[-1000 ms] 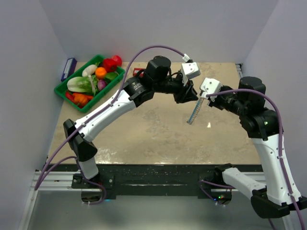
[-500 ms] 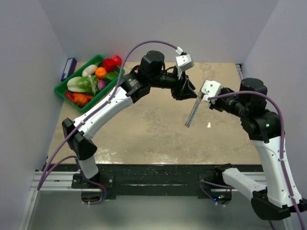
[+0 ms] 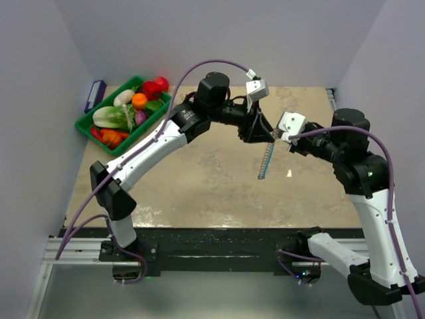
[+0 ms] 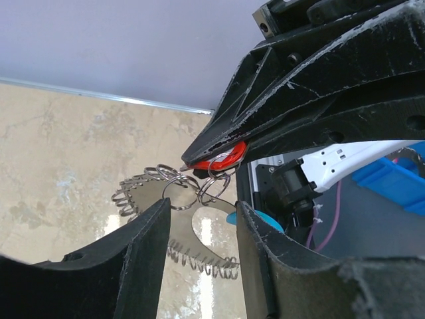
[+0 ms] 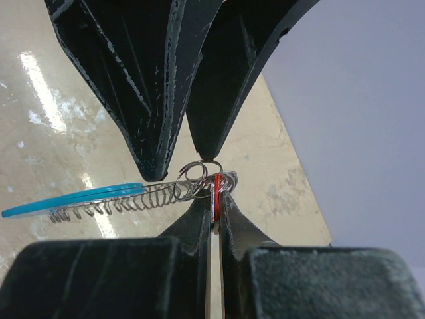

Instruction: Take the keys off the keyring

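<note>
Top external: both arms meet mid-air over the table (image 3: 199, 193). The keyring (image 3: 265, 158) hangs slack below them, blue section lowest. R wrist cam: right gripper (image 5: 216, 201) is pinched tight on the red key (image 5: 216, 189), and I see the silvery wire coil fringing out leftward. L wrist cam: left gripper (image 4: 202, 207) has its jaws parted w/ a moderate gap, straddling the keyring's top end, clamping nothing. Can't tell if it touches. Green veg tray (image 3: 81, 125) sits far left.

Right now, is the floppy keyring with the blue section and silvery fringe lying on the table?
No, the keyring hangs in the air from the right arm's fingers, pinched on its red key piece.
</note>
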`<state>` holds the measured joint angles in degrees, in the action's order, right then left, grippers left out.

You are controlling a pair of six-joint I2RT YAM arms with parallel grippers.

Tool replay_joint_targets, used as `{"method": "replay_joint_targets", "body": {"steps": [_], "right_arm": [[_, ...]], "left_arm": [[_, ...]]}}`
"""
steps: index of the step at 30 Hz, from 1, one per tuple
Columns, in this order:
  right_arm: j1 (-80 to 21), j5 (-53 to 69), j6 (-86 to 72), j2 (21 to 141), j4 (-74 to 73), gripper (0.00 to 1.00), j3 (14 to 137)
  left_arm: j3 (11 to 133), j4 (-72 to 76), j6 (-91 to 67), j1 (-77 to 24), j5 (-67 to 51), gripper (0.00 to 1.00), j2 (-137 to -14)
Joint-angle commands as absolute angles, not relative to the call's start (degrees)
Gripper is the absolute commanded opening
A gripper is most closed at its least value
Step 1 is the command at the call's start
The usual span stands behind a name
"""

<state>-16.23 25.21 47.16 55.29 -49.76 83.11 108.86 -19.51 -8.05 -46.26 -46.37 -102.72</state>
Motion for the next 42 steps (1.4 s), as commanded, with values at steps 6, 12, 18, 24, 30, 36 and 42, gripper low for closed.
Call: {"method": "replay_joint_targets", "body": {"steps": [6, 12, 18, 24, 30, 36, 42], "right_arm": [[-16.44, 27.42, 45.97, 53.88, -46.76, 0.0, 83.58], [-16.44, 27.86, 45.79, 53.79, -46.67, 0.0, 82.88], [-16.52, 27.86, 45.62, 53.79, -46.41, 0.0, 82.71], [-16.52, 27.16, 45.26, 53.96, -45.88, 0.0, 82.71], [-16.52, 22.25, 45.88, 54.05, -44.65, 0.0, 82.18], [-16.52, 21.89, 46.14, 55.72, -46.05, 0.01, 86.99], [-16.7, 24.87, 45.97, 58.36, -52.99, 0.0, 92.28]], "left_arm": [[108.55, -15.65, -10.02, -46.05, -51.06, 0.42, -102.74], [108.46, -15.03, -10.46, -46.14, -52.12, 0.31, -103.27], [108.54, -14.41, -10.81, -46.05, -53.35, 0.07, -103.62], [108.28, -14.33, -10.9, -46.14, -54.23, 0.0, -103.45], [108.02, -15.38, -10.2, -46.05, -51.16, 0.0, -102.75], [107.58, -16.08, -9.58, -46.23, -46.59, 0.0, -103.09], [109.42, -19.06, -6.25, -47.28, -35.87, 0.0, -103.36]]}}
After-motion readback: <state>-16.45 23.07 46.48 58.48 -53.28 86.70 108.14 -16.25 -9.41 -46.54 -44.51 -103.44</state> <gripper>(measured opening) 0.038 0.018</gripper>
